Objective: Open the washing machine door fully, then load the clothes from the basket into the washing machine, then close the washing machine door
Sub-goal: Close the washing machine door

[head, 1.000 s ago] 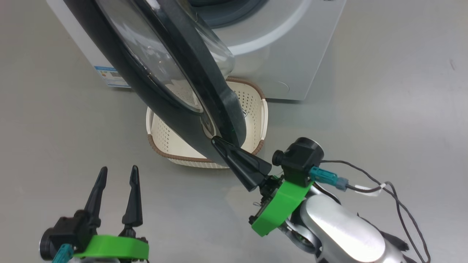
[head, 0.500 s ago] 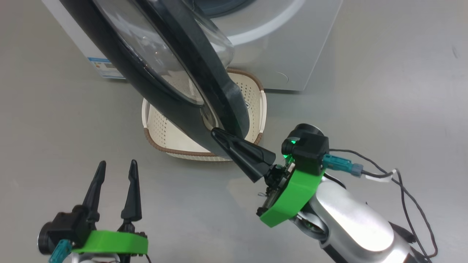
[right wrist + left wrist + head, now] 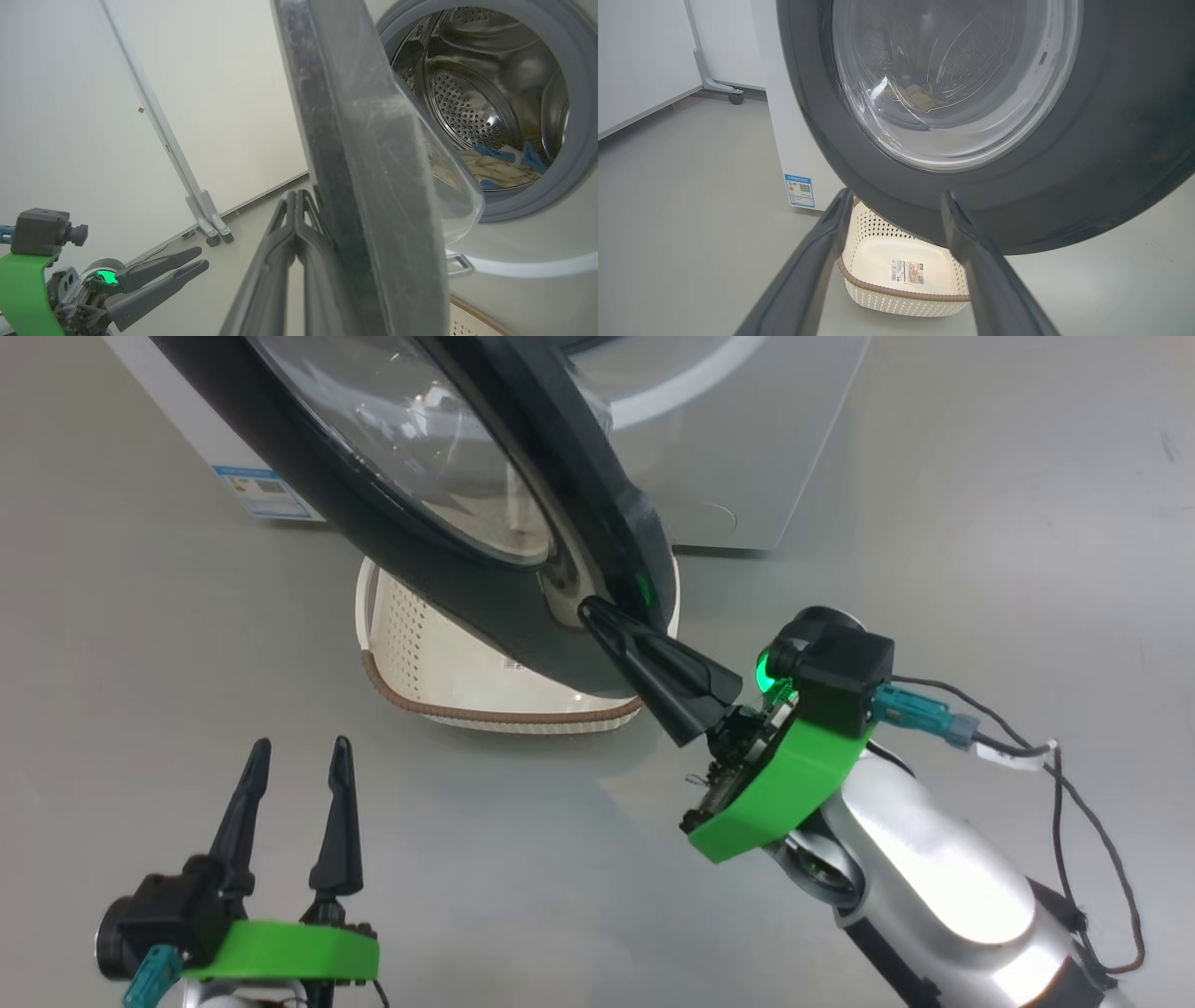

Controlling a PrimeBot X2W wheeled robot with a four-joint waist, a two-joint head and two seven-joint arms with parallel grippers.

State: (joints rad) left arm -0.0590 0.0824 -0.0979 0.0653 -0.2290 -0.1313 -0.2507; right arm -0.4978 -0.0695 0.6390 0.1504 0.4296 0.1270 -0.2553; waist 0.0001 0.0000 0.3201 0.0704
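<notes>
**Apparently closing: a fingertip push that could slide off the door**

The right gripper [image 3: 592, 609] had its jaws pressed together, holding nothing, with the tips set against the free edge of the washing machine door [image 3: 485, 616], which stood partly open. The left gripper [image 3: 302, 747] hung at the near left with its jaws spread and empty. The clothes [image 3: 495, 170] lay low in the drum [image 3: 467, 107], and the basket [image 3: 485, 714] sat empty on the floor below the door, so closing looked like the step in hand.

The likeliest trouble was slippage. The ring was glossy and curved, and two closed tips bearing on its narrow edge could skate off and leave the door short of its catch. A push that ended early would leave it unlatched. A garment lying too close to the gasket [image 3: 579, 154] might also be trapped.

The hinge and the catch were out of sight. From the head view the door covered the far part of the basket, so the clearance between the two could not be judged. How close the clothes lay to the drum's lip was unclear.
</notes>
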